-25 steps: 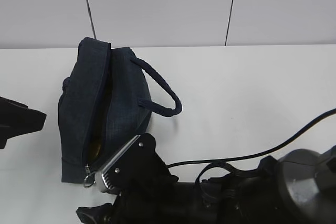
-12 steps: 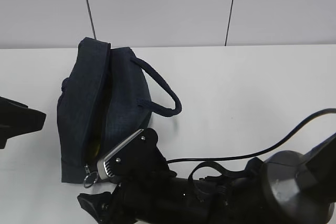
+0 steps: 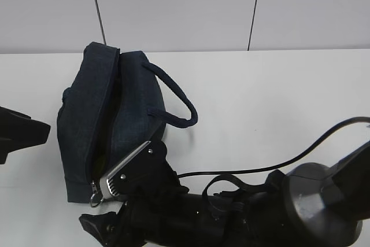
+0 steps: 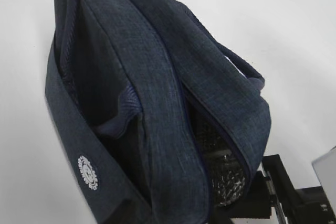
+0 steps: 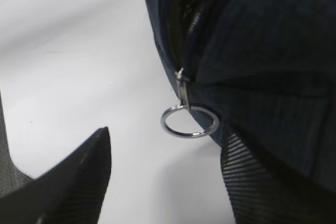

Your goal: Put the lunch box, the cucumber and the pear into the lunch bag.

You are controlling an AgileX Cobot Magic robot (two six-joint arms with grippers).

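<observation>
lunch bag (image 3: 110,122): dark navy fabric, boxy, lying on the white table (image 3: 277,102) left of centre, long axis running near to far.
zipper opening (image 4: 210,150): a slit along the top, gaping at the near end; silvery lining glints inside in the left wrist view.
ring pull (image 5: 189,120): a metal ring hanging from the slider at the bag's near end, free in the air.
strap handle (image 3: 176,99): one loop arching off the bag's right side, resting on the table.
right gripper (image 5: 168,177): released, jaws spread wide; the ring sits between the fingers (image 5: 79,174), touched by neither.
left gripper (image 3: 20,134): at the left edge, just beside the bag; it grips nothing.
open room: bare table right of the bag and far behind it up to the wall; the right arm (image 3: 260,212) crowds the near edge.
</observation>
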